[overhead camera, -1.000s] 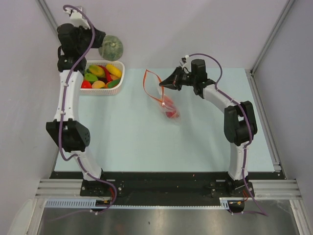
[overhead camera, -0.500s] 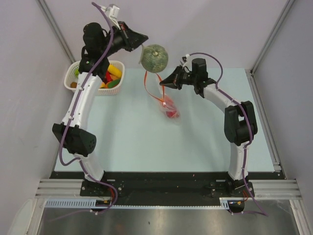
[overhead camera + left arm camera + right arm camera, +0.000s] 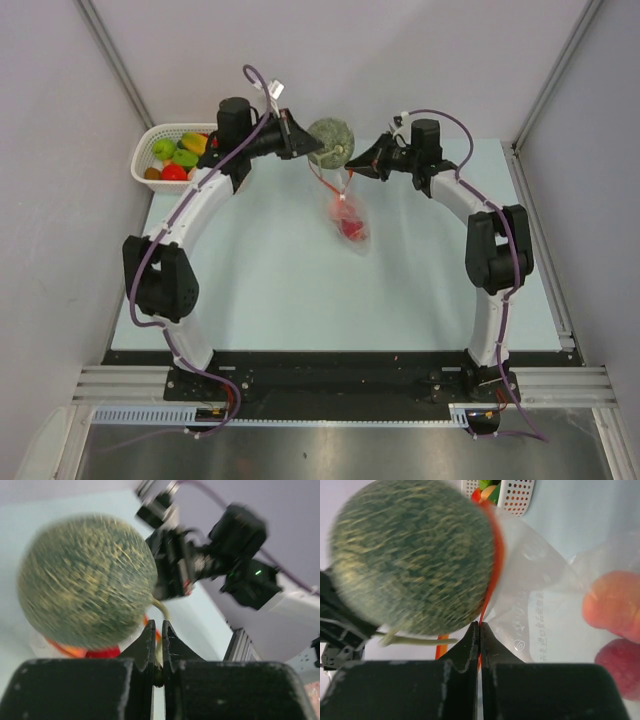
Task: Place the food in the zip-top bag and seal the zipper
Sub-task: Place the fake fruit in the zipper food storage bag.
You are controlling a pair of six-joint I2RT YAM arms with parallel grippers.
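So the big piece of food here is a green netted toy melon, a bit motion-blurred, hanging in the air by its thin pale stem, which the left gripper pinches. It's right up against the open mouth of the zip-top bag. The bag is clear and crinkly and droops from its orange-red zipper, which the right gripper clamps. Two reddish fruits sit inside. The rest of the food, green, yellow and red, is piled in the basket at the table's far left.
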